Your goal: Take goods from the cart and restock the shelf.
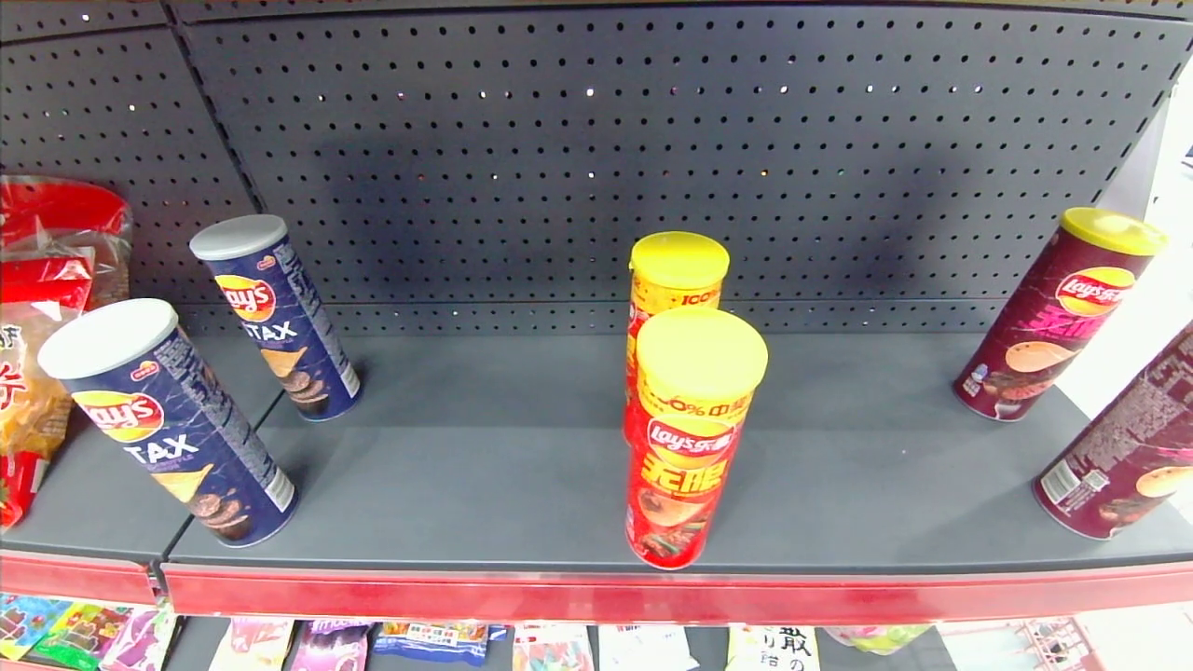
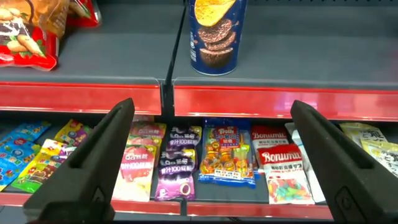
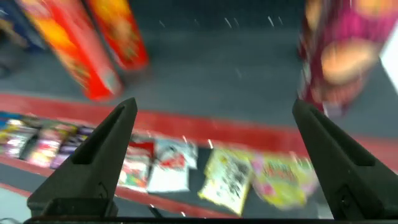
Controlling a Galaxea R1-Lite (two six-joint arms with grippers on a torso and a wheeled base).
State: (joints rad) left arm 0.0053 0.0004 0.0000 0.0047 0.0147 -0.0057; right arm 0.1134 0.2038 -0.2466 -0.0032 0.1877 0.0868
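Upright on the flat grey metal shelf [image 1: 485, 466] stand two blue cans [image 1: 168, 419] at the left, two red cans [image 1: 694, 438] in the middle and two maroon cans [image 1: 1058, 317] at the right, all tall cylinders with plastic lids. The rear red one is mostly hidden and the nearer maroon one is cut off. A dark pegboard [image 1: 559, 140] backs them, and a glossy red strip [image 1: 652, 592] edges the front. Crinkled snack bags [image 1: 37, 308] sit far left, with flat packets [image 2: 230, 152] on the level below. The left gripper [image 2: 212, 104] and the right gripper [image 3: 214, 102] are spread wide, holding nothing, before that edge
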